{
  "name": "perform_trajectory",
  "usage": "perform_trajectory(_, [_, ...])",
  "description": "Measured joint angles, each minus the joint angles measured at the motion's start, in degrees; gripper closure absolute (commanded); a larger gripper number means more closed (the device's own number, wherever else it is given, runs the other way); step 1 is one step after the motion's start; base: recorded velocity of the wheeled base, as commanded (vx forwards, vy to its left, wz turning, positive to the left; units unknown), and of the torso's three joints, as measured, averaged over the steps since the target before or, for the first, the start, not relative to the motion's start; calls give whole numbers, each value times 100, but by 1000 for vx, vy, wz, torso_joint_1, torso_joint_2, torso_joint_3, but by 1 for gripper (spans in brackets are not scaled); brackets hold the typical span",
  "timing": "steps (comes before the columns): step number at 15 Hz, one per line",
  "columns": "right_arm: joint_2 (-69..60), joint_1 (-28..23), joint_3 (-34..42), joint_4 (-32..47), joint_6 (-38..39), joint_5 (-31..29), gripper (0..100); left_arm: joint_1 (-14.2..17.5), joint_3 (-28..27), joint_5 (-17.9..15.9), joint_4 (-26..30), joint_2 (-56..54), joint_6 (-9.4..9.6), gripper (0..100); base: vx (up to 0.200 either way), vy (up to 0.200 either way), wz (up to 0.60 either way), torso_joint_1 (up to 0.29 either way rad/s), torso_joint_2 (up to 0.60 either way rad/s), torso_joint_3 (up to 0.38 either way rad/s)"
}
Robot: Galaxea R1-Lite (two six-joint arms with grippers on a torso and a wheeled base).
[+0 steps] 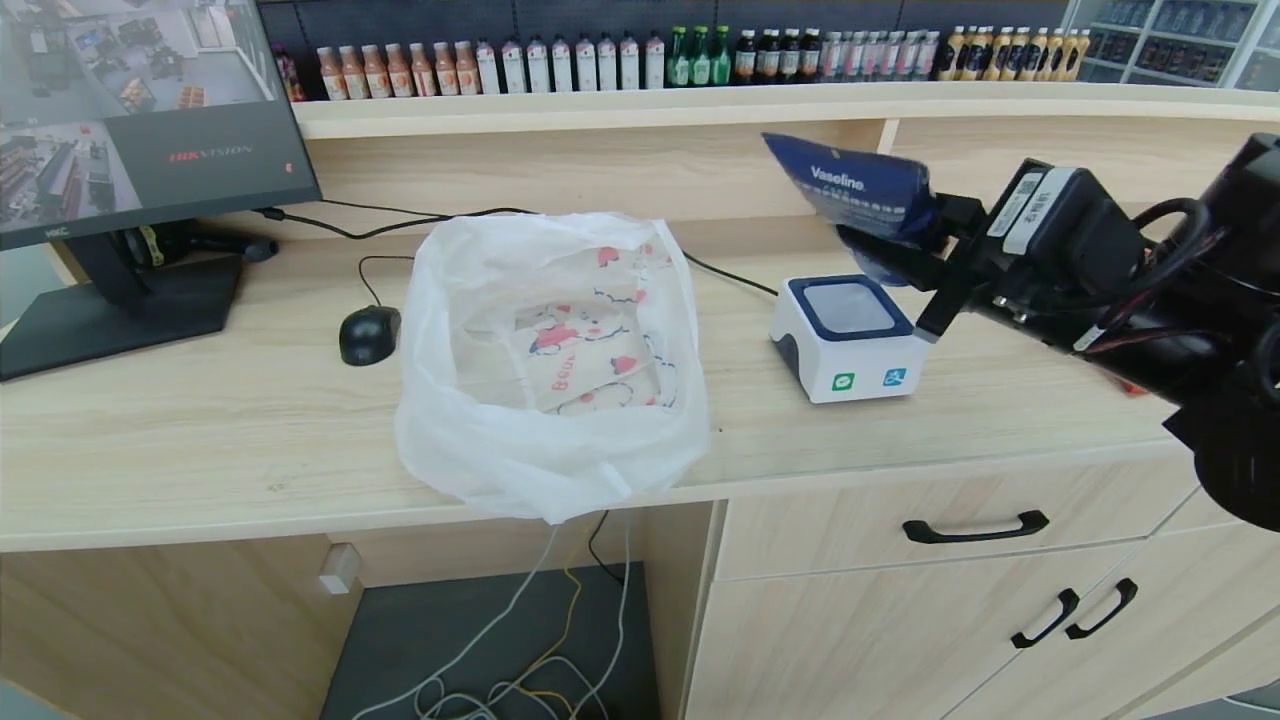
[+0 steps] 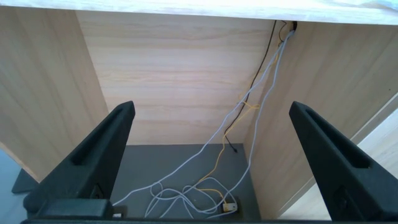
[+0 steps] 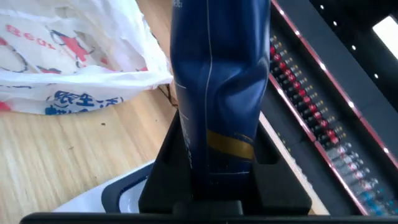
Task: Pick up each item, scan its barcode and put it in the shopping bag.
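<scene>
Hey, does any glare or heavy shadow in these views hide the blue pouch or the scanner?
Head view: even light, no hard shadows; scanner window has a faint sheen, blue pouch in the right tool is plain. Right wrist view: a light streak runs down the pouch, nothing hidden. Left wrist view: left tool reads dark against lit wood panel.

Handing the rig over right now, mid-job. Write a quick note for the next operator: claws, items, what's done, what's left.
Right claw: shut on the blue pouch, held in the air above the far side of the scanner.
Left claw: open, empty, low under the counter edge.
Shopping bag: open on the counter, left of the scanner, with nothing inside.
Done: nothing bagged yet.
Left: can't tell whether the pouch has been scanned; scan if needed, then bag it.
</scene>
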Motion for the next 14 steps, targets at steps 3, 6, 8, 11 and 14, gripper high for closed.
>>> perform_trajectory(3, [91,-94,-306,555,-561,399,100,2,0,0,0,0,-2,0,0,0,0,0,0,0])
perform_trajectory(6, [161,-149,-339,596,-778,523,100,0,0,0,0,0,-2,0,0,0,0,0,0,0])
perform_trajectory(8, [179,-212,-319,965,-1135,602,100,-2,0,0,0,0,-2,0,0,0,0,0,0,0])
perform_trajectory(11, [185,-384,-356,1165,-1415,796,100,-2,0,0,0,0,-2,0,0,0,0,0,0,0])
perform_trajectory(14, [202,-474,-356,1172,-1499,911,100,2,0,0,0,0,-2,0,0,0,0,0,0,0])
